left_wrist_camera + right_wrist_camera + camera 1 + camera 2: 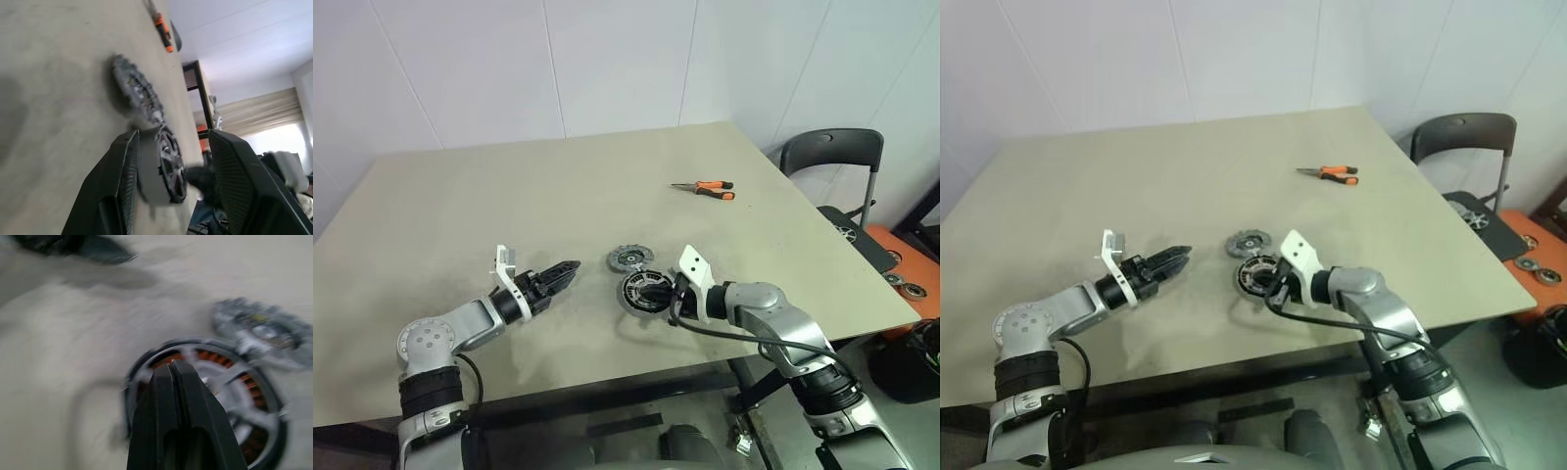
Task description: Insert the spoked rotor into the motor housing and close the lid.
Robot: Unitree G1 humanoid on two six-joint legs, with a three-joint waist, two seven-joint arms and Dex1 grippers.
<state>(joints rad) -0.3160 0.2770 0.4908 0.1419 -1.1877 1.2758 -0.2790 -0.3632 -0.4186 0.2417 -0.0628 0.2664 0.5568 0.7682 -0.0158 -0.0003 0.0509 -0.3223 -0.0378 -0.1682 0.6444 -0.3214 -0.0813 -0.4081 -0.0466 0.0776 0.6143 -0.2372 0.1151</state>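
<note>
On the table [509, 196], we log rotor [234, 382] seated in housing [641, 291], lid [628, 258] just behind it, right gripper [658, 291] pinched empty over housing, left gripper [570, 267] half-spread, empty; next: grasp lid.

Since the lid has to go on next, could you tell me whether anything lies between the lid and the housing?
The lid lies just behind the housing, with no visible object between them. However, the shut right gripper sits over the housing's top, where the spoked rotor already sits, so it must clear first.
</note>
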